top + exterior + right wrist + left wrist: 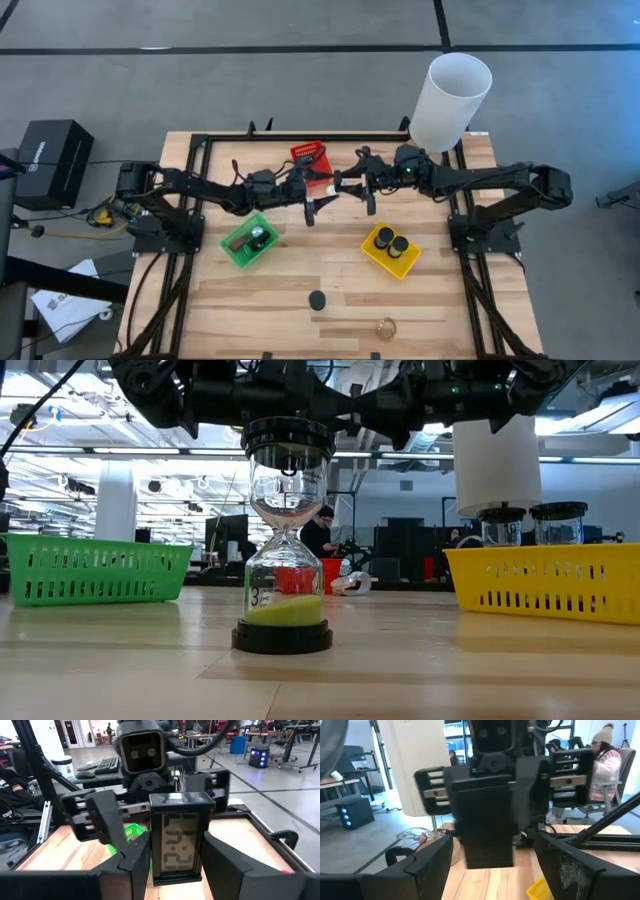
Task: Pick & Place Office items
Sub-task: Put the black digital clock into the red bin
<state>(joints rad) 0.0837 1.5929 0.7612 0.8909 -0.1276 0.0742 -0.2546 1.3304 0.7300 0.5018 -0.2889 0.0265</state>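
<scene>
From overhead I cannot make out the small dark item [338, 186] held between the two grippers beside the red basket [309, 156]; the arms cover most of it. My left wrist view shows only its blurred black back. The contents of the green basket [248, 241] are too small to identify. In my low view, the arms are cut off above the hourglass [285, 540].

Open lab (seated person [606, 767], workbenches [260, 730], ceiling lights [40, 420]).
</scene>
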